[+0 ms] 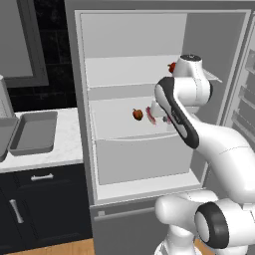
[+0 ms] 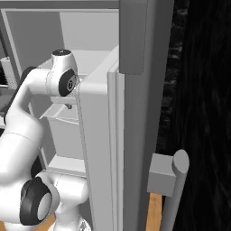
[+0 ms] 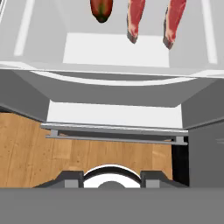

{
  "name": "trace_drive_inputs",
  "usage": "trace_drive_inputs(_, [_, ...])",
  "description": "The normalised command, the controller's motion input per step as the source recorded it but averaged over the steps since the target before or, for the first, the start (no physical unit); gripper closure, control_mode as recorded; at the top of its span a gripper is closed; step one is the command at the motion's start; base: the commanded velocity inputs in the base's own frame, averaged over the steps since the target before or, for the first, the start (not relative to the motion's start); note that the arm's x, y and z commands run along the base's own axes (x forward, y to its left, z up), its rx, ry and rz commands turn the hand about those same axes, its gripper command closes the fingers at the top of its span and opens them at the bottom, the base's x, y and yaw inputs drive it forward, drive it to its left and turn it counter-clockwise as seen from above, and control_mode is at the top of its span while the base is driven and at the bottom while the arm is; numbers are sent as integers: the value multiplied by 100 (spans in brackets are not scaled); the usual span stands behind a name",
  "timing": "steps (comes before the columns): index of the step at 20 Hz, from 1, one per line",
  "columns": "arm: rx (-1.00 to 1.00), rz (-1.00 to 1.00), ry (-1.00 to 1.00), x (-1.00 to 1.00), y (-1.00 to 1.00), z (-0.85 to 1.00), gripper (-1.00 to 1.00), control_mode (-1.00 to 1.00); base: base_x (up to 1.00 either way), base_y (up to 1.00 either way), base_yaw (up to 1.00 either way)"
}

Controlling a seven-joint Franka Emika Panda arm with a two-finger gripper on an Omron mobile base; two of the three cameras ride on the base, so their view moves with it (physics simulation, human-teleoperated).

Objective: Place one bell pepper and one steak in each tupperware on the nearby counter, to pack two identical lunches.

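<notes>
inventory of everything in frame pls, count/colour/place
fridge: 1, grey, door open, right of the counter
bell pepper: 1 red-orange on the middle shelf; another red item on the shelf above, mostly hidden by the arm
steak: 2, red-pink, side by side on the middle shelf right of the pepper
tupperware: 1 fully seen, grey, empty, on the counter; edge of a second at its left
counter: 1, white marbled, over black cabinets
floor: wood
arm: 1, white, reaching into the fridge
claw: 1, dark tips, holding nothing
</notes>
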Motion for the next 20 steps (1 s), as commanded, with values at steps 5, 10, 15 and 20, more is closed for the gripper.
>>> trace_drive_inputs(5, [0, 0, -7, -3, 0, -39, -100, -100, 0, 0, 0])
trace_drive_inputs(10, [0, 0, -33, 0, 0, -58, -100, -100, 0, 0, 0])
trace_drive_inputs(15, [0, 0, -18, 15, 0, -34, -100, -100, 0, 0, 0])
trace_drive_inputs(20, [2, 0, -1, 58, -11, -3, -100, -100, 0, 0, 0])
